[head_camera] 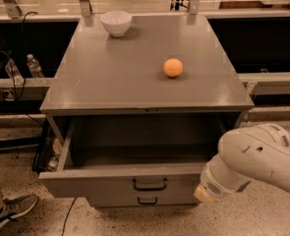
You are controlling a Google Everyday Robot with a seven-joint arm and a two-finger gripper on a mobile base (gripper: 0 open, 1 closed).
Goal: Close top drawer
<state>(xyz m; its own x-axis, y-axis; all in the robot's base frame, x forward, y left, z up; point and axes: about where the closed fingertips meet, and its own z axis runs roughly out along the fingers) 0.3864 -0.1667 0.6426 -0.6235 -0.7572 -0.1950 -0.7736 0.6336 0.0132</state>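
The top drawer (120,183) of the grey cabinet is pulled out, and its deep box looks empty. Its flat grey front panel carries a black bar handle (149,184) at the centre. My white arm (255,159) comes in from the lower right. My gripper (202,193) is at the arm's end, against the right end of the drawer's front panel and mostly hidden behind the wrist.
An orange ball (173,67) and a white bowl (116,23) sit on the cabinet top (134,77). A lower drawer handle (147,200) shows under the top drawer. A person's shoe (7,208) is at the lower left. Bottles (34,65) stand at the left.
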